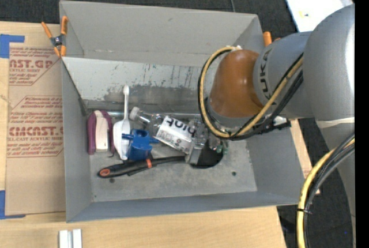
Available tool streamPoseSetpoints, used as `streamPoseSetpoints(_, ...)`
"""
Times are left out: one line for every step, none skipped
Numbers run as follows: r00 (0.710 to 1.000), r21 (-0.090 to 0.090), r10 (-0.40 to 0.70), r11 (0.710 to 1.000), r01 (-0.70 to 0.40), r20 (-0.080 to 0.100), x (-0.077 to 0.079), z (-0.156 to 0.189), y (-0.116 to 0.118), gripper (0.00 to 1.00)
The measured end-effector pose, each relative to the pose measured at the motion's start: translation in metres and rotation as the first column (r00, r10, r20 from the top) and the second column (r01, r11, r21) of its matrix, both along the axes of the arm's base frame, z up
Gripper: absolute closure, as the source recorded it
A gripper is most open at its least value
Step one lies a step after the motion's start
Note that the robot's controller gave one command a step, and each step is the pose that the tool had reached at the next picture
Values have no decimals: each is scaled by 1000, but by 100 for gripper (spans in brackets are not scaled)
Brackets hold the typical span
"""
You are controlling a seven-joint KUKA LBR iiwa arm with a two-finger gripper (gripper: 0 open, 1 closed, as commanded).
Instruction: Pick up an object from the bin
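Lying beside jaws, clear bottle (172, 130)

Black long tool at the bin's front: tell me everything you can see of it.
The black tool is long and slim, seemingly plastic, with a red tip at its left end and an orange band midway. It lies flat on the bin floor, just in front of the blue piece. Its right end nears the gripper; contact unclear.

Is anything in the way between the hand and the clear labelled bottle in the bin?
Nothing visible. The hand is down at the right end of the clear bottle; the black-handled tool lies beside them, not between.
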State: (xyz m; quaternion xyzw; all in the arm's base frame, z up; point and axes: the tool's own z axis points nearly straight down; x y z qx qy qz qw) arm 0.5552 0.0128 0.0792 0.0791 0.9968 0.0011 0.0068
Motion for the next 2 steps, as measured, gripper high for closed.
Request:
streamPoseSetpoints(1000,0,-4,1000,4,2,3,101,-7,100)
streamPoseSetpoints(1000,0,-4,1000,4,2,3,101,-7,100)
